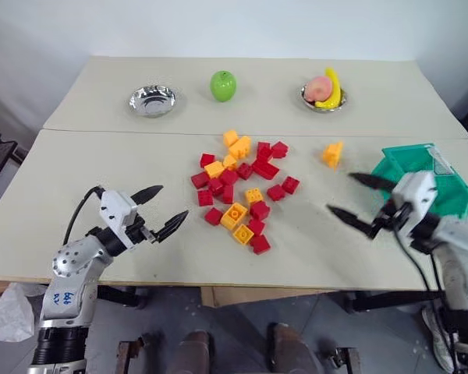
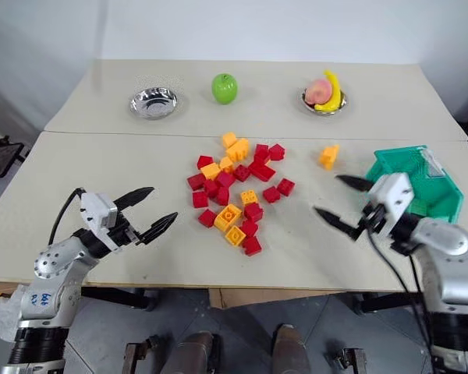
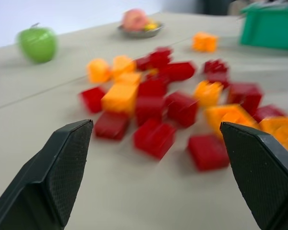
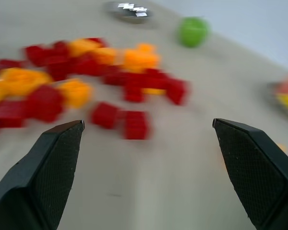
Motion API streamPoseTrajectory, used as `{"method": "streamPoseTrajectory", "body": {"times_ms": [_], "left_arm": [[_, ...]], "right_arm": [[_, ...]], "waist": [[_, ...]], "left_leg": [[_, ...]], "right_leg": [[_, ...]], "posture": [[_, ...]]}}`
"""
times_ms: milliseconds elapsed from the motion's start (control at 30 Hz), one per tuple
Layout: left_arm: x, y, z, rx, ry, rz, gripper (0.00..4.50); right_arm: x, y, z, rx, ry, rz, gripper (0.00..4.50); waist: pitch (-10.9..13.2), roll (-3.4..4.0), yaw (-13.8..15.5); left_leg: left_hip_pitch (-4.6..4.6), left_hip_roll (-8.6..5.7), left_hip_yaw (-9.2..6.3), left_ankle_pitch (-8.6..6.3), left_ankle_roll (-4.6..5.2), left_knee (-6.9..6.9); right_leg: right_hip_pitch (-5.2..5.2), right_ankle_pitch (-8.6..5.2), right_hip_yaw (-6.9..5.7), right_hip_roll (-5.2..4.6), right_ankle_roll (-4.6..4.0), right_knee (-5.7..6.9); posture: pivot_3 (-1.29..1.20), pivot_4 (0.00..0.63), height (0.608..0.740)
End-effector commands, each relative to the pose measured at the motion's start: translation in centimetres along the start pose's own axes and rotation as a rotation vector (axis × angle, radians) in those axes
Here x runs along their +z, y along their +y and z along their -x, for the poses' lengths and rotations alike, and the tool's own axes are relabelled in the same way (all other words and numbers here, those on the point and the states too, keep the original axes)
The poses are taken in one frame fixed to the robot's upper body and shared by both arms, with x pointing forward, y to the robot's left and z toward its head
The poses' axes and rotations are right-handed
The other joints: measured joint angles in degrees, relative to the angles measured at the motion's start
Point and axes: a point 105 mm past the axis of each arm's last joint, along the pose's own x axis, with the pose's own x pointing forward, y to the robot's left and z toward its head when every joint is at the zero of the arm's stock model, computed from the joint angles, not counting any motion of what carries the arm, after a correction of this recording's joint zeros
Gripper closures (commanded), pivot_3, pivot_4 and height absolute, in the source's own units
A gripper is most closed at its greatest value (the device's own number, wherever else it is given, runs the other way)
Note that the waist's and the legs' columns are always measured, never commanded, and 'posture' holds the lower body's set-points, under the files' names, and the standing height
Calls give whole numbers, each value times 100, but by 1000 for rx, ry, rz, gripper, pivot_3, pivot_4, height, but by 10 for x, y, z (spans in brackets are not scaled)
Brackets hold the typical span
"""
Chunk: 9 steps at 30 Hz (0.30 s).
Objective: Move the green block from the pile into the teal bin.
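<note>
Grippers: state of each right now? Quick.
Left gripper: open, holding nothing, beside the pile.
Right gripper: open, holding nothing, in front of the teal bin.

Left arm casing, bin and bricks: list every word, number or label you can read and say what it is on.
Left arm: blue handwritten marks on the grey casing, too small to read.
Teal bin: a pale patch inside near the rim, possibly a label, nothing legible.
Pile of bricks: no lettering visible.
Nothing else bears text.
</note>
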Motion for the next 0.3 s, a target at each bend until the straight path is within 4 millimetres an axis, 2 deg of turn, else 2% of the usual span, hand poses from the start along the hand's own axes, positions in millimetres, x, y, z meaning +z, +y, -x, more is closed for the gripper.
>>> {"method": "streamPoseTrajectory", "body": {"times_ms": [33, 300], "left_arm": [[5, 11, 19, 118, 4, -63, 0], [7, 11, 33, 226, 10, -81, 0]], "right_arm": [[-8, 20, -10, 68, -42, -46, 6], [-18, 5, -11, -93, -84, -35, 6]], "waist": [[0, -1, 21], [0, 0, 41]], "left_leg": [[0, 1, -1, 0, 0, 0], [0, 0, -5, -1, -3, 0]], "right_leg": [[1, 0, 0, 0, 0, 0], [1, 1, 0, 0, -1, -21]], "posture": [[0, 150, 740], [0, 150, 740]]}}
